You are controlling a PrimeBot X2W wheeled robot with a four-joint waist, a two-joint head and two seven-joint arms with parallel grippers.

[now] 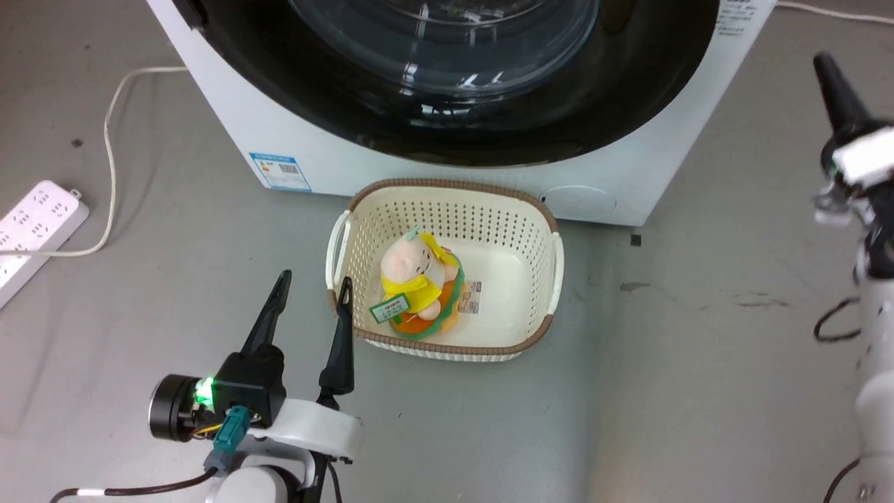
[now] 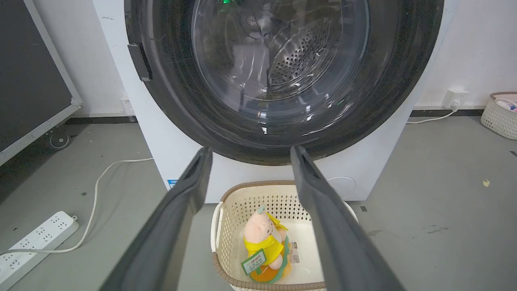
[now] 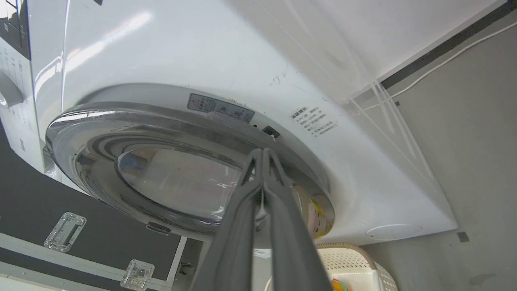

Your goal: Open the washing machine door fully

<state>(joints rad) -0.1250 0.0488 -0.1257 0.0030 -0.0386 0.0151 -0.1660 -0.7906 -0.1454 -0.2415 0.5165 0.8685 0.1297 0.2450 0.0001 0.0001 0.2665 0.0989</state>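
Observation:
The washing machine (image 1: 279,133) is a white front-loader at the top of the head view. Its door (image 1: 628,91), a glossy black ring around a bulging glass window, stands slightly ajar. The left wrist view faces the door (image 2: 181,105) head-on, with the black handle tab (image 2: 139,61) on its left rim. My left gripper (image 1: 313,283) hangs open low over the floor, well short of the machine, fingers (image 2: 190,190) spread with nothing between them. My right gripper (image 1: 824,63) is raised beside the machine's right side, shut on nothing. In the right wrist view its tips (image 3: 262,151) line up with the door's rim (image 3: 80,121).
A cream perforated basket (image 1: 447,202) holding a plush toy (image 1: 419,286) stands on the floor right below the door. A white power strip (image 1: 35,230) and its cable (image 1: 108,140) lie at the left. A black wheeled board (image 2: 28,81) stands left of the machine, another basket (image 2: 501,117) far right.

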